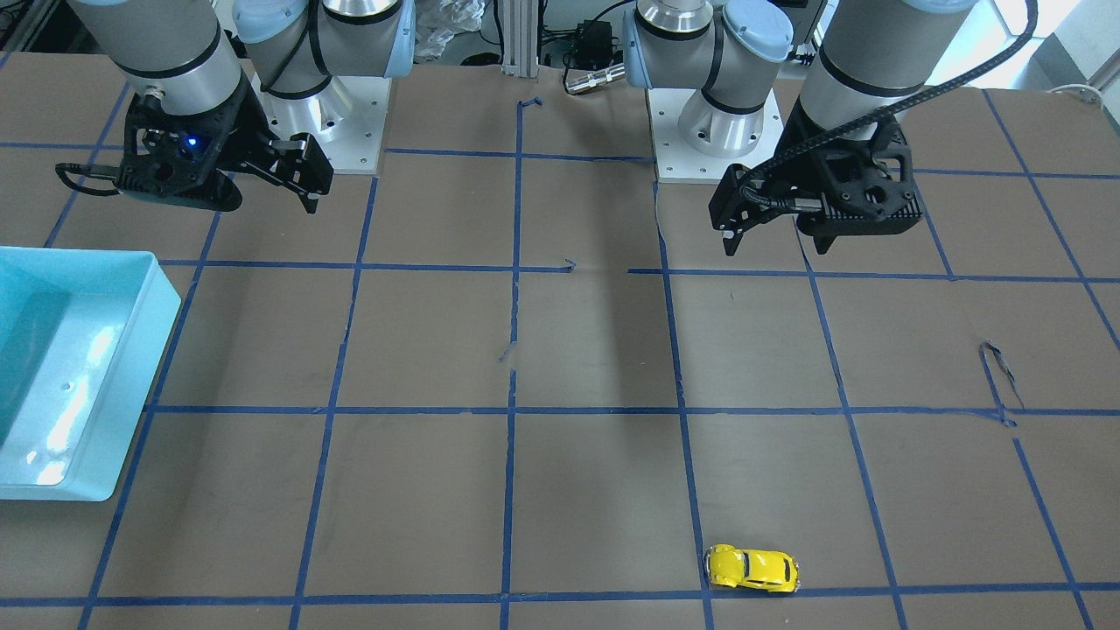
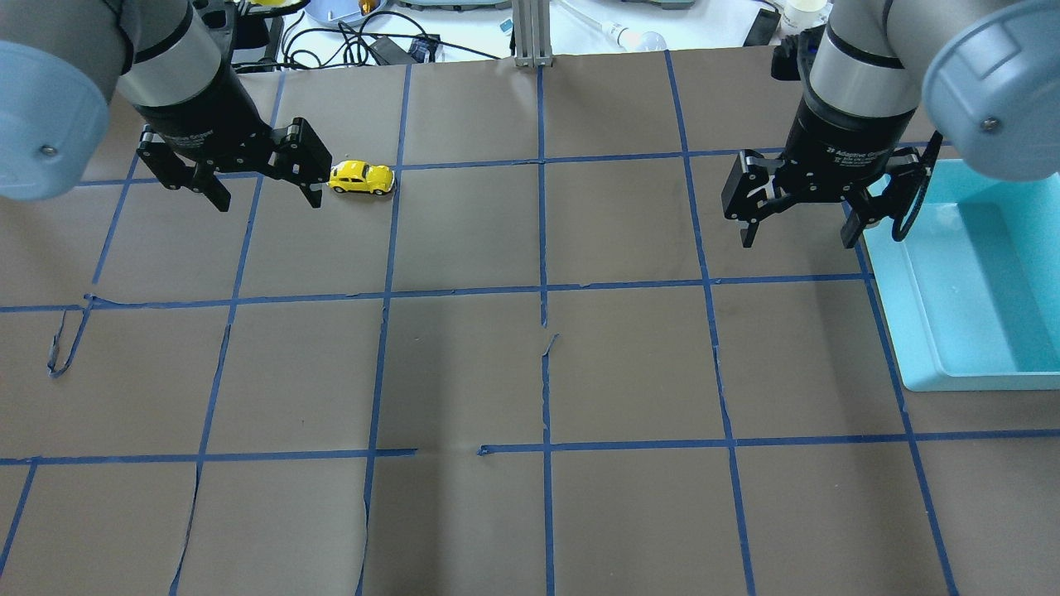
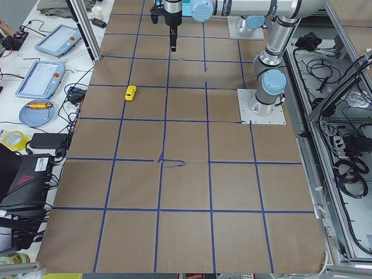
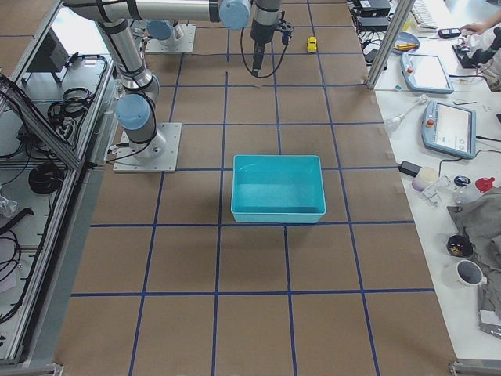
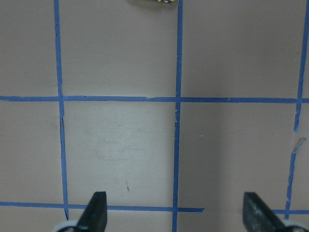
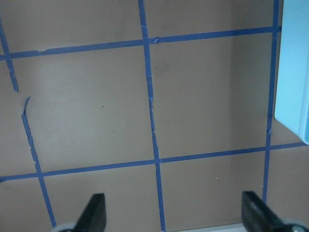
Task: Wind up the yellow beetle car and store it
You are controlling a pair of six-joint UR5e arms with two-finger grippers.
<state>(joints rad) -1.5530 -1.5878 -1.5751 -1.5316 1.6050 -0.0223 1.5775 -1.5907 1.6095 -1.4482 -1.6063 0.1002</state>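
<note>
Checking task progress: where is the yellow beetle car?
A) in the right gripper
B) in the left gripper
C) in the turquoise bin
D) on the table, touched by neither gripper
D: the yellow beetle car stands on the table by a blue tape line, while the left gripper and right gripper hang open, apart from it.

Left wrist view: yellow beetle car (image 5: pixel 155 1) is cut by the top edge, only a sliver shows. Teal bin (image 2: pixel 977 379) is cut by the right edge overhead, by the left edge front-facing, and shows just an edge strip in the right wrist view. Left pincer (image 5: pixel 175 211) and right pincer (image 6: pixel 174 211) show fingertips only, the rest is below frame. In the side views the car is too small to make out wheels or windows.
</note>
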